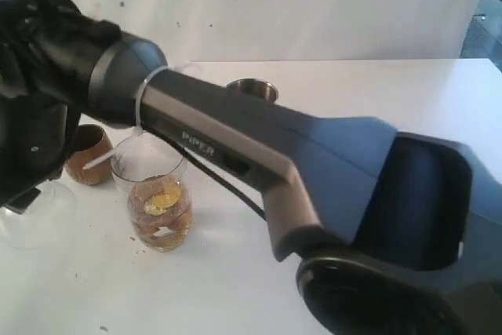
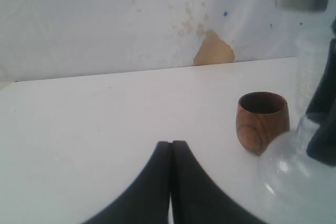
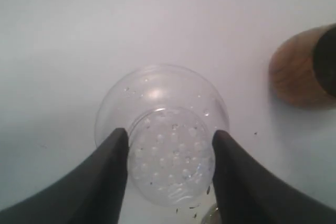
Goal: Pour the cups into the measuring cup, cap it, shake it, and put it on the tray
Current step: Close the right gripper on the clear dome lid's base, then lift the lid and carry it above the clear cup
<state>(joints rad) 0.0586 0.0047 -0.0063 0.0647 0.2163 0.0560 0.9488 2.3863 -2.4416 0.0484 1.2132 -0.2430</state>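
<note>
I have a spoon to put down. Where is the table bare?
Bare table right of the steel tumbler, and on the camera side of the measuring cup. Crowded at left: wooden cup, dome lid and measuring cup stand close.

The arm (image 1: 259, 139) is big, dark grey and smooth, with a shiny silver strip and white letters (image 1: 198, 140) that say PIPER. A white plastic tie (image 1: 140, 103) wraps around it. A thin black cable (image 1: 223, 183) runs under it. The left gripper (image 2: 171, 143) and the right gripper (image 3: 169, 131) have black pointed fingers.

close exterior view, wrists share wooden cup (image 2: 262, 121)
</note>
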